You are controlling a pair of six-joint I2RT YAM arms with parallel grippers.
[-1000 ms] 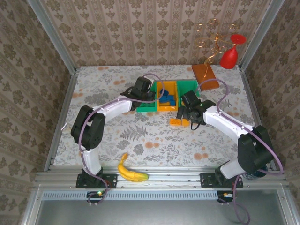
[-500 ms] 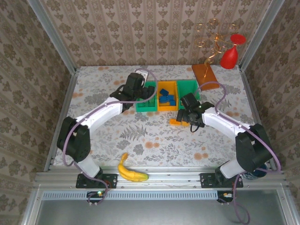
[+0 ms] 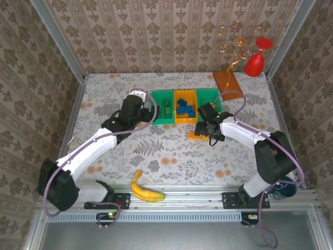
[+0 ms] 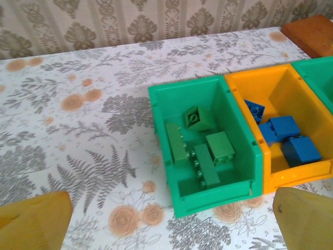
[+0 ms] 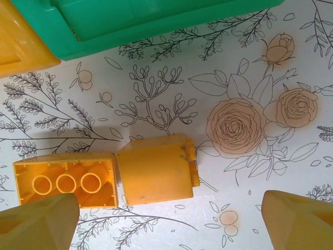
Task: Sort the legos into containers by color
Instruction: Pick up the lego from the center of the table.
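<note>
- At far left, over the floral desk: left gripper, just left of the bin row, jaws spread wide. In the left wrist view, yellow fingertips at the two bottom corners, well apart.
- Near the front edge of the desk, well apart from the bins: yellow banana, lying flat.
- First in the row: left green bin, just beside the orange bin on its right. Inside, four green legos, one of them tilted toward the back, the other three lying close together on the bin floor.
- In the middle of the row: orange bin, holding blue legos, at least three clustered together in the left wrist view.
- On the desk just in front of the bins: two orange legos, side by side and touching. At the left of the right wrist view, one with its hollow underside and three round tubes turned toward the camera.
- Directly over those orange legos: right gripper, jaws spread wide, closed on neither brick, both bricks just ahead of the fingertips.
- Last in the row: right green bin, just beside the orange bin; contents impossible to tell.
- Behind it, toward the back right corner: flat brown-orange board, then a red vase-shaped object with curled wire beside it.
</note>
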